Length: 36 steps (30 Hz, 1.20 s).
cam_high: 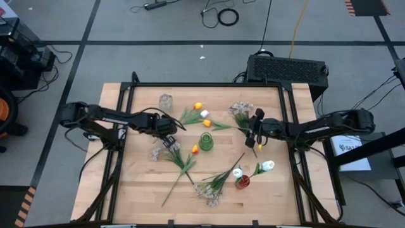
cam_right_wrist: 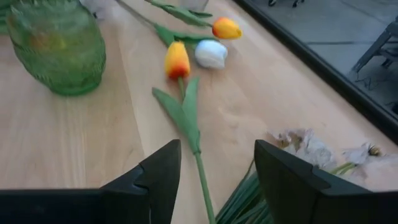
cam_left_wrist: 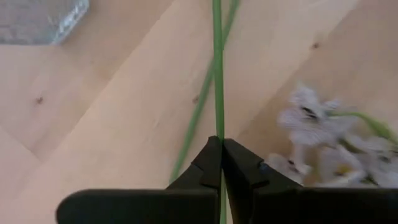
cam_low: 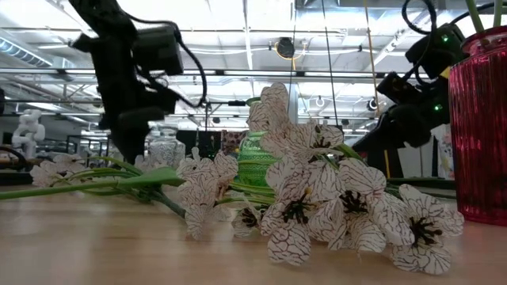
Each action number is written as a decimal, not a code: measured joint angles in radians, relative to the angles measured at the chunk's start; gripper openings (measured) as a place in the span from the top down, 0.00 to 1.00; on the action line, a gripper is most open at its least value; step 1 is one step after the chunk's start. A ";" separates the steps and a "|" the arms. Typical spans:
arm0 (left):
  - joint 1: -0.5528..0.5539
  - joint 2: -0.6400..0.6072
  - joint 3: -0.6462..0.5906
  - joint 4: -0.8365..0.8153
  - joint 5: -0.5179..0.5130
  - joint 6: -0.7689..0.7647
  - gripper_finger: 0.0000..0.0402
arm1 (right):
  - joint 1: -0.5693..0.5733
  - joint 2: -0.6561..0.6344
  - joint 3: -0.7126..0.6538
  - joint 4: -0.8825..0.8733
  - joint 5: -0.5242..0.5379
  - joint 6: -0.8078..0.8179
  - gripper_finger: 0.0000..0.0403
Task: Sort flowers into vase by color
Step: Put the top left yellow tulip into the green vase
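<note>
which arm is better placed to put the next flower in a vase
Left. The left gripper is already shut on a green stem, while the right gripper hangs open and empty above an orange tulip.

Pale wooden worktop (cam_high: 139,190) with light grain. Ribbed green glass vase (cam_right_wrist: 55,43), deep red ribbed glass vase (cam_low: 479,127), clear glass vase (cam_high: 166,101). Orange-yellow tulips (cam_right_wrist: 177,60) on green stems, a white tulip (cam_right_wrist: 211,53), whitish blossoms (cam_low: 317,198) with dark veins. Both tools are black.
</note>
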 joint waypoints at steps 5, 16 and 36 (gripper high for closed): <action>-0.015 -0.122 0.000 -0.046 -0.001 0.000 0.97 | 0.000 -0.032 0.000 -0.002 -0.004 -0.003 0.51; -0.063 -0.390 0.087 -0.082 -0.057 0.091 0.97 | 0.000 -0.099 0.008 0.030 -0.026 0.030 0.51; -0.165 -0.515 0.107 0.461 -0.115 0.512 0.97 | 0.000 -0.124 0.072 0.103 -0.018 0.154 0.51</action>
